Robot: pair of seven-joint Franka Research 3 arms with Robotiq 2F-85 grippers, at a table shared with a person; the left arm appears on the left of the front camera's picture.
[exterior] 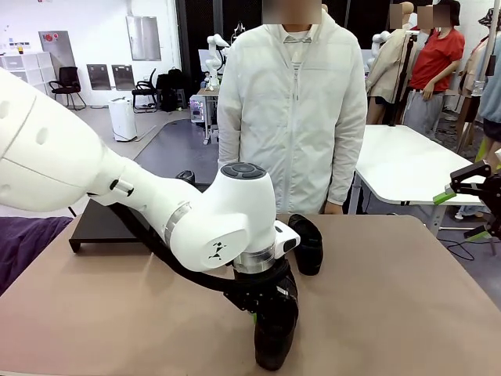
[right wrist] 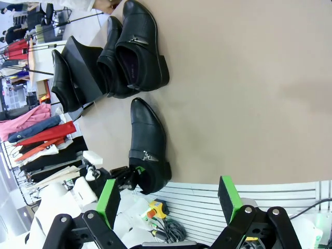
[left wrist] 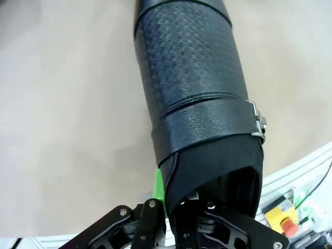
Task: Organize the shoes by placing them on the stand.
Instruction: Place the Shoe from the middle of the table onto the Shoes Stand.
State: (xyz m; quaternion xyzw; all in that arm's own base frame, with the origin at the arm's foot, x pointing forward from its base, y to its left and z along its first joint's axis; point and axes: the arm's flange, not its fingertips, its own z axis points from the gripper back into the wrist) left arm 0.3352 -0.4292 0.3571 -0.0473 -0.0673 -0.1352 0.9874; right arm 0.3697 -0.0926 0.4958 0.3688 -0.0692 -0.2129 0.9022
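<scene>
Tan tabletop (exterior: 391,298), person (exterior: 290,117) waiting across it. Left gripper (exterior: 264,307) is clenched on the heel rim of a shoe (exterior: 275,337) at the near edge, so the grab looks done (lift next, then carry left to the stand (exterior: 102,227)). Right gripper (right wrist: 168,202) hangs spread, holding nothing. Right wrist view catches three other shoes (right wrist: 135,52) by the stand, mostly blocked in front.

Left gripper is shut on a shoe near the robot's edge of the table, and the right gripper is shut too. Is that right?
No: the right gripper is open, green pads wide apart with nothing between, as the right wrist view shows. The left gripper is shut on the shoe near the robot's edge of the table.
</scene>
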